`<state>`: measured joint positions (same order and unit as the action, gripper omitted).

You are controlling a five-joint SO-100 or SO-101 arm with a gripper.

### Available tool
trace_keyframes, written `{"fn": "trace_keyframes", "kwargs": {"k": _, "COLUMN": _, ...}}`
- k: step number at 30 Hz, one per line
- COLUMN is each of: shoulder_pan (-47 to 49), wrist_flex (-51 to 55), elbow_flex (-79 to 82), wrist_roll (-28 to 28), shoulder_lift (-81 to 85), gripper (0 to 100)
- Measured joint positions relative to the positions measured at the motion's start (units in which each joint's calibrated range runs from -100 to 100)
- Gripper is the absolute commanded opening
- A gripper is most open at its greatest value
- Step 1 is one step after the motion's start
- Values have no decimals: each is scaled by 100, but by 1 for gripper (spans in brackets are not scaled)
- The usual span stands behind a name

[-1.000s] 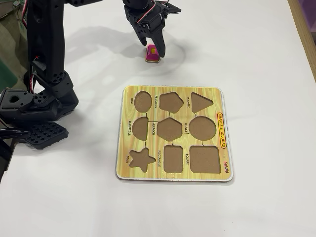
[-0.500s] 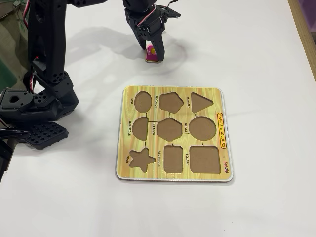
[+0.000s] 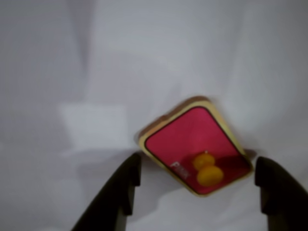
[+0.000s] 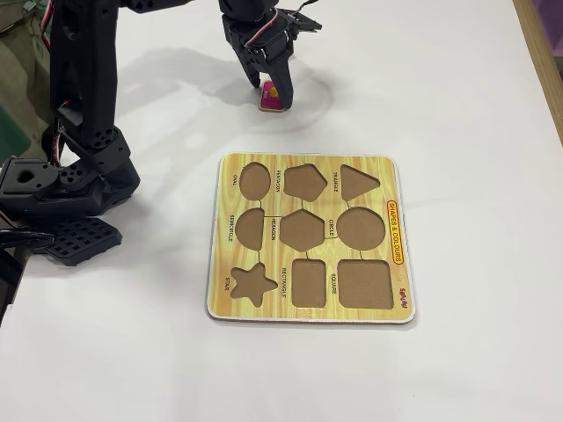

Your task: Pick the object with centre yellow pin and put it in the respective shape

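A pink rectangular piece (image 3: 195, 144) with a yellow rim and a yellow pin (image 3: 208, 169) at its centre lies flat on the white table. In the fixed view the piece (image 4: 271, 98) sits at the top centre, above the puzzle board. My gripper (image 3: 197, 178) is open, its two dark fingers (image 3: 124, 185) standing on either side of the near end of the piece, apart from it. In the fixed view the gripper (image 4: 268, 81) hangs over the piece and partly hides it. The yellow puzzle board (image 4: 308, 163) has several empty shape cut-outs, among them a rectangle (image 4: 309, 282).
The arm's black base (image 4: 62, 189) stands at the left of the fixed view. A wooden edge (image 4: 545, 53) runs along the right side of the table. The board lies in the middle of the white table.
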<state>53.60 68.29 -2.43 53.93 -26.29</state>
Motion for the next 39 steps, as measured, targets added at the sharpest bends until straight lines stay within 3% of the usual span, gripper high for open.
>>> {"fn": "trace_keyframes", "kwargs": {"k": 39, "shoulder_pan": -75, "wrist_flex": -154, "elbow_flex": 450, "wrist_roll": 0, "shoulder_lift": 361, "gripper": 26}}
